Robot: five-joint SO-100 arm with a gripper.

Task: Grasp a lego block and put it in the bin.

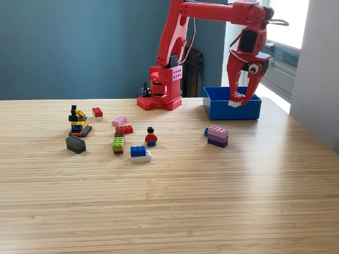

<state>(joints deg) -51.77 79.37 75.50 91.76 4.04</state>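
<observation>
One red arm [175, 58] stands on the wooden table [212, 201], and its base serves as the landmark for everything else. To the base's right in the exterior view sits the bin [231, 108], a low-walled blue box open at the top, close beside the base. The arm reaches over from the base toward the bin, and its gripper [238, 98] hangs pointing down just in front of the bin's near wall. The jaws are closed to a narrow gap around a small red-and-white lego block [236, 99], which is pinched between the tips and held clear of the table, level with the bin's rim; whether it touches the bin I cannot tell.

In front of the base and somewhat to the exterior view's right, nearer the camera than the bin, lies a stacked pink-and-purple block [217, 136] with a small blue piece touching its left side. In front of the base and to the exterior view's left is a loose scatter: a pink brick [119, 121], a red brick [125, 129] just beside it, a green brick [118, 144], a blue brick on a white one [139, 153], and a small figure with a red body [151, 137]. Farther left of the base stand a small red brick [97, 112], a yellow-and-black build [78, 121], and a dark grey brick [76, 144].
</observation>
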